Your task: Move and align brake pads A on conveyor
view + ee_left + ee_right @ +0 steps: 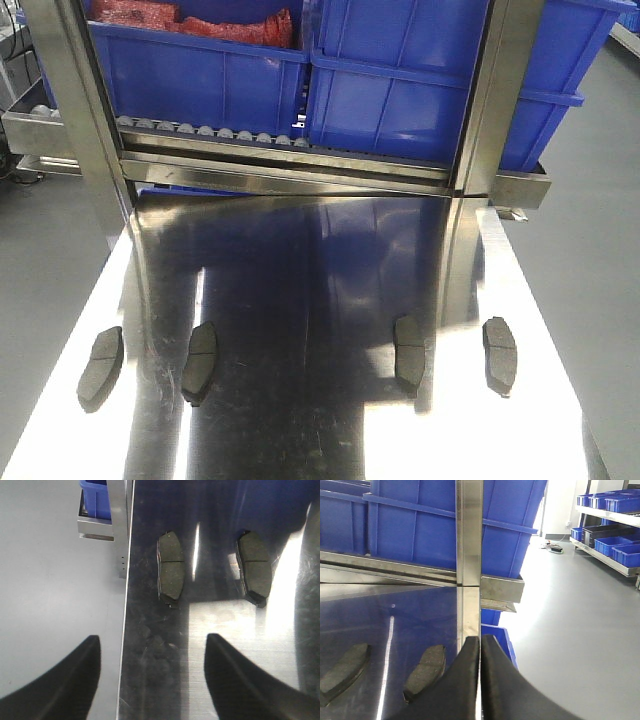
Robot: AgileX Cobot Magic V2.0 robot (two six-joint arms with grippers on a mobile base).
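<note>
Four brake pads lie in a loose row across the shiny steel desk (320, 260): far-left pad (101, 365), inner-left pad (200, 362), inner-right pad (409, 350) and far-right pad (500, 353). The two pairs are well apart, with bare steel between them. Each pad is small, flat and slightly curved. It has a grey-olive friction face split by a thin cross groove, on a darker backing plate.

Two blue bins (200, 75) sit on a roller track (200, 130) behind the desk. The left one holds something red that is cut off at the top.

The left end effector (150, 685) is spread wide and holds nothing. One finger is over the grey floor and the other over the steel, short of two pads. The right end effector (480, 680) has its fingers pressed together with nothing between them. They cover part of the nearer pad (424, 671), and the frame edge clips the other one.
</note>
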